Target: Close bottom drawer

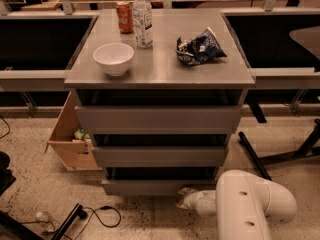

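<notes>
Bottom drawer [150, 186] ajar, gripper [184, 198] low beside its front.

Grey counter [165, 71], white bowl [113, 58] near its left edge, red soda can [124, 17] and clear bottle [143, 18] by far edge, crumpled chip bag [200, 47] toward right edge, bottom drawer [150, 186] lowest under front edge, gripper [186, 198] just beside its front panel.

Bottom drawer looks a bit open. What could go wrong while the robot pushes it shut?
The gripper sits near the floor, at the lower edge of the bottom drawer, right of its middle. An off-centre push there might skew the drawer or slip beneath it. A hard shove could also jolt the cabinet and perhaps tip the tall bottle on top.
</notes>
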Available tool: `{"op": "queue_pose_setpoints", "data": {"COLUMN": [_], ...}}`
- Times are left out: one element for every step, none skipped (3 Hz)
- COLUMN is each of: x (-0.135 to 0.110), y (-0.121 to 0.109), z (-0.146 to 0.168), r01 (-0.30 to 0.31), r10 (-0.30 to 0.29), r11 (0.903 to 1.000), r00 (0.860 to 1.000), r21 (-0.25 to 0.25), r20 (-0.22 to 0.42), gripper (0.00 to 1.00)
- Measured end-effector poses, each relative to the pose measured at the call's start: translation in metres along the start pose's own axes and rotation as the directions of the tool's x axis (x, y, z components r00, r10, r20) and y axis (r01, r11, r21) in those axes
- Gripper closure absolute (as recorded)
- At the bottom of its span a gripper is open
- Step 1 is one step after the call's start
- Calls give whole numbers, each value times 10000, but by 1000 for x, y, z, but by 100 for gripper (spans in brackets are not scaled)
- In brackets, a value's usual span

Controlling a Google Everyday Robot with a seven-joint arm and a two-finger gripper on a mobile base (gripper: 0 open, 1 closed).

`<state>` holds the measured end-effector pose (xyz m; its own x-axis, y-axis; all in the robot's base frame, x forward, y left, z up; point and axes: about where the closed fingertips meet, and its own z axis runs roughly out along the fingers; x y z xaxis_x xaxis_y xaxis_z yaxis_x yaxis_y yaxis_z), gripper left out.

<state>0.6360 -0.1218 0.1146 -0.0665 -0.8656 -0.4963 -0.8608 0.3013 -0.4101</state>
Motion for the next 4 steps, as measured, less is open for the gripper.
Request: {"op": "queue_pose_setpoints", "data": {"x": [0, 0, 0, -3], "y": [0, 0, 0, 3], "z": [0, 0, 0, -1], "r01": [0, 0, 4, 211], "r10": [0, 0, -4, -211], "r11": [10000, 10000, 10000, 9998], "r00": [10000, 10000, 10000, 9998], "r21": [0, -1, -1, -43], "r20": [0, 0, 1, 49], "gripper": [0, 0, 19, 42]}}
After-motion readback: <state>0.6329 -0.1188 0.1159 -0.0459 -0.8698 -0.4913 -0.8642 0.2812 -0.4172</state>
